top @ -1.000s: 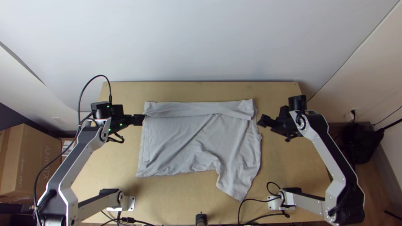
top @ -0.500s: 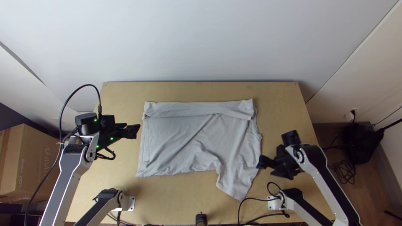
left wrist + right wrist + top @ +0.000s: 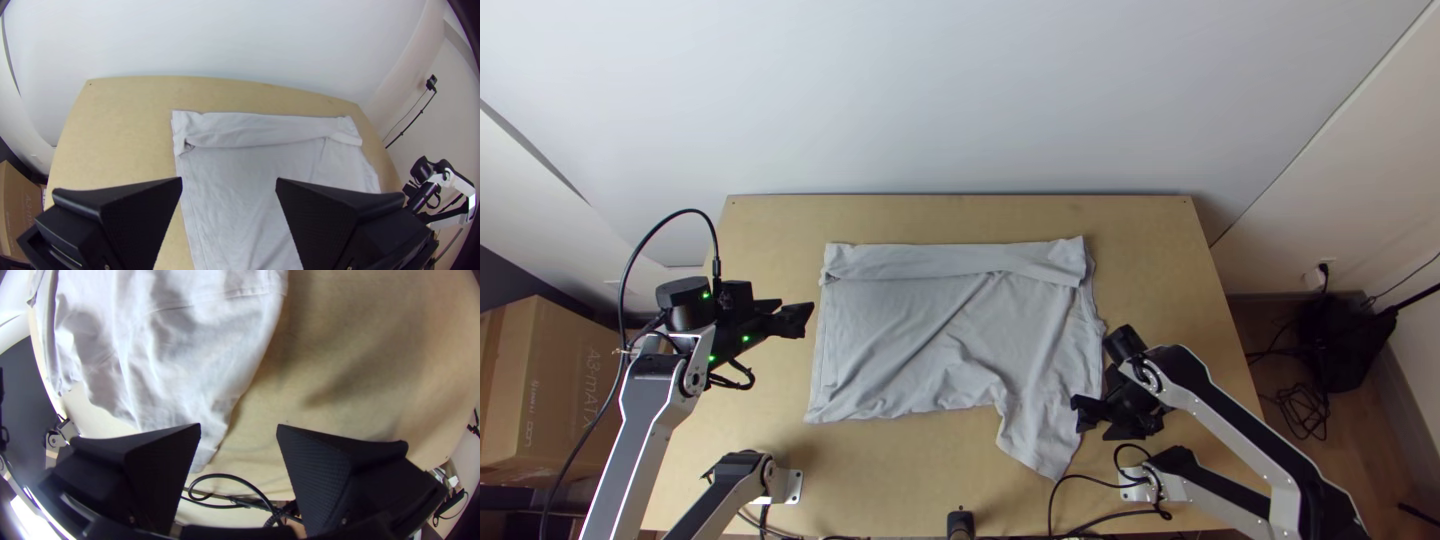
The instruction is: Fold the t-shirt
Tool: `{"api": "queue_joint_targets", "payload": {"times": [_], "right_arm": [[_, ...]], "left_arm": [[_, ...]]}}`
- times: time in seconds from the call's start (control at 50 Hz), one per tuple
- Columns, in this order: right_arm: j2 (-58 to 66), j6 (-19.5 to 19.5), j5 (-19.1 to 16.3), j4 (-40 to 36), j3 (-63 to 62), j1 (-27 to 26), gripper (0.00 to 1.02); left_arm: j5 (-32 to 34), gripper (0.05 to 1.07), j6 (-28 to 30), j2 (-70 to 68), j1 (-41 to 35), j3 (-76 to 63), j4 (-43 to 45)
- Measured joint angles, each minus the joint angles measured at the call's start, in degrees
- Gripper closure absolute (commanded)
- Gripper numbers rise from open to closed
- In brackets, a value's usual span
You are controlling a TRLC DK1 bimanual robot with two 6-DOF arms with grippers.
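Bench (image 3: 1150, 250) beneath, broad enough for spreading the grey t-shirt (image 3: 910, 330) mid-surface, far side turned over as a band (image 3: 950, 262), likely to shorten it; flap (image 3: 1042, 435) jutting near-right, unfolded. Left tool (image 3: 229, 180) agape, empty, at the left; right tool (image 3: 239, 426) likewise released, beside the flap, probably for gripping it

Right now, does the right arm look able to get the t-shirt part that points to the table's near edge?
Likely yes: the right arm's open claw is beside this part of the t-shirt, and I see nothing between them. The cable near its tip may need care.
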Motion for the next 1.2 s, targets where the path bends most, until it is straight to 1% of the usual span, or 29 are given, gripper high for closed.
{"api": "queue_joint_targets", "payload": {"times": [0.1,0.12,0.16,0.18,0.22,0.28,0.34,0.38,0.44,0.54,0.6,0.66,0.74,0.84,1.0,1.2], "right_arm": [[3.63,-0.02,-0.52,2.1,0.02,2.12,0.34],[4.13,0.0,-0.61,2.34,0.02,2.75,0.39],[5.38,0.02,-0.66,3.08,0.02,4.02,0.55],[5.97,0.02,-0.68,3.5,0.02,4.52,0.61],[7.08,0.07,-0.66,4.5,0.07,5.7,0.72],[8.0,0.26,-0.68,6.14,0.07,6.95,0.83],[8.24,0.46,-0.61,6.86,0.28,8.13,1.0],[8.24,0.55,-0.61,6.99,0.52,8.68,0.99],[8.24,0.66,-0.61,7.04,1.2,9.09,0.99],[8.24,0.66,-0.59,7.02,2.27,9.01,0.99],[8.22,0.66,-0.61,6.99,2.78,8.57,0.99],[8.22,0.66,-0.59,6.95,3.43,8.0,0.99],[8.2,0.66,-0.59,6.75,4.35,7.45,0.99],[7.93,0.66,-0.57,6.75,5.86,6.82,0.99],[7.17,0.68,-0.52,5.79,7.82,5.84,0.99],[6.01,0.68,-0.39,4.02,9.9,4.37,0.99]], "left_arm": [[-0.02,0.16,0.7,-0.26,0.02,-0.52,-0.28],[0.0,0.16,1.18,-0.28,0.02,-0.55,-0.81],[0.0,0.16,2.56,-0.31,-0.02,-0.61,-2.12],[0.0,0.16,3.41,-0.31,-0.15,-0.61,-3.21],[0.0,0.16,5.6,-0.37,-0.79,-0.76,-5.57],[-0.04,0.16,9.73,-0.83,-2.6,-1.42,-9.53],[-0.7,0.16,14.58,-1.29,-4.5,-2.14,-13.77],[-1.11,0.16,17.73,-1.4,-5.33,-2.36,-16.74],[-1.99,0.16,24.22,-1.44,-5.9,-2.71,-21.84],[-3.96,0.16,32.85,-1.38,-6.12,-4.13,-26.75],[-5.42,0.16,35.82,-0.42,-6.34,-4.63,-29.29],[-8.66,0.16,38.14,1.03,-7.17,-5.31,-30.01],[-12.13,0.16,39.8,2.71,-9.88,-6.51,-30.42],[-13.79,0.16,40.68,4.17,-13.22,-7.67,-31.32],[-15.17,0.16,40.98,8.59,-15.85,-9.86,-31.23],[-15.76,0.16,40.96,12.9,-17.88,-11.32,-28.7]]}}
